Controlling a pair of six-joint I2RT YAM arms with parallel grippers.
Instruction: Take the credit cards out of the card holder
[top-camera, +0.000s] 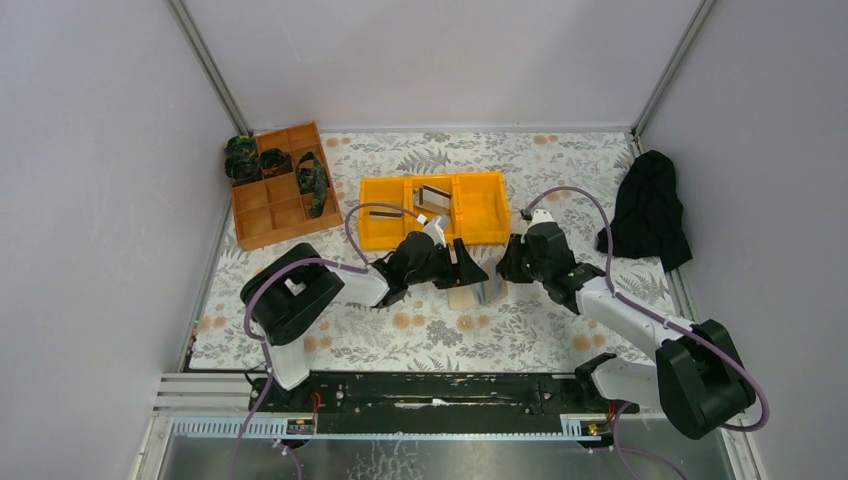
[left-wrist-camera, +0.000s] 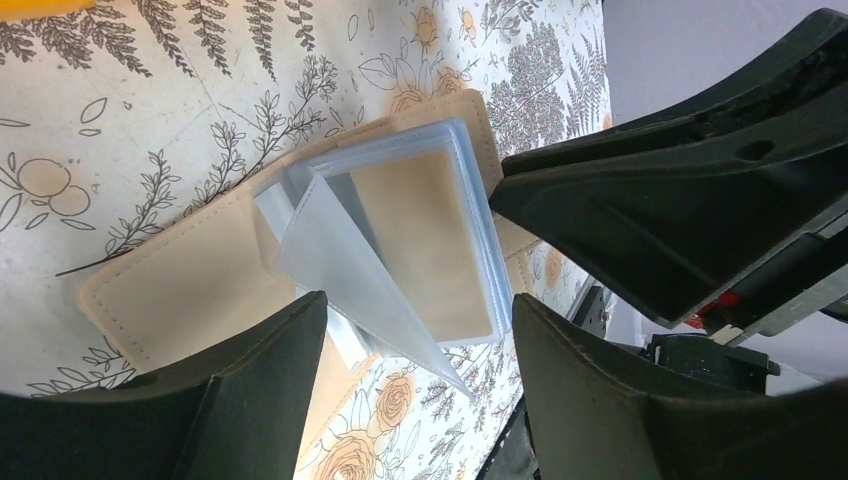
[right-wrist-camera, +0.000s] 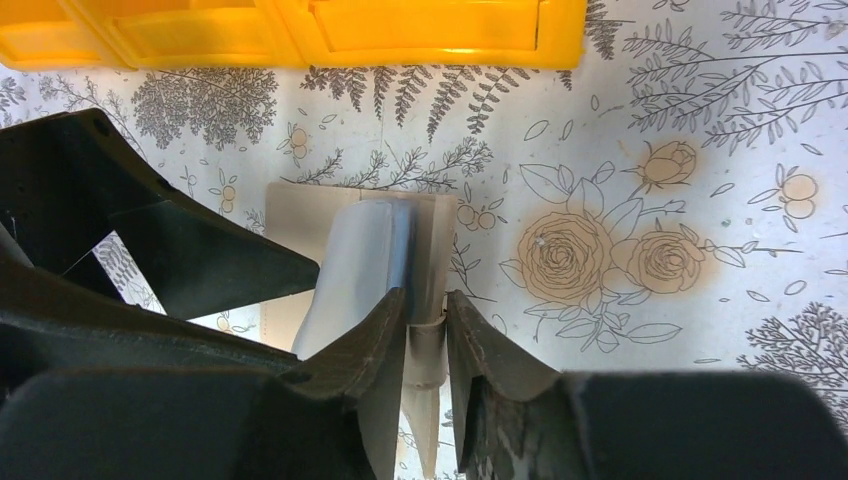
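The tan card holder (top-camera: 472, 293) lies open on the flowered mat between my two grippers. In the left wrist view its tan cover (left-wrist-camera: 190, 285) is flat and its pale translucent sleeves (left-wrist-camera: 340, 250) fan up, with a tan-faced card (left-wrist-camera: 430, 240) in the top sleeve. My left gripper (left-wrist-camera: 418, 305) is open, its fingers either side of the sleeves' near corner. My right gripper (right-wrist-camera: 426, 300) is slightly open around the edge of the holder (right-wrist-camera: 370, 250). A silvery-grey card (top-camera: 433, 196) and a dark card (top-camera: 387, 212) lie in the yellow bin.
The yellow three-compartment bin (top-camera: 480, 235) stands just behind the holder and shows along the top of the right wrist view (right-wrist-camera: 300, 30). An orange-brown divided tray (top-camera: 262, 228) with dark items is at back left. A black cloth (top-camera: 650, 210) lies at the right edge.
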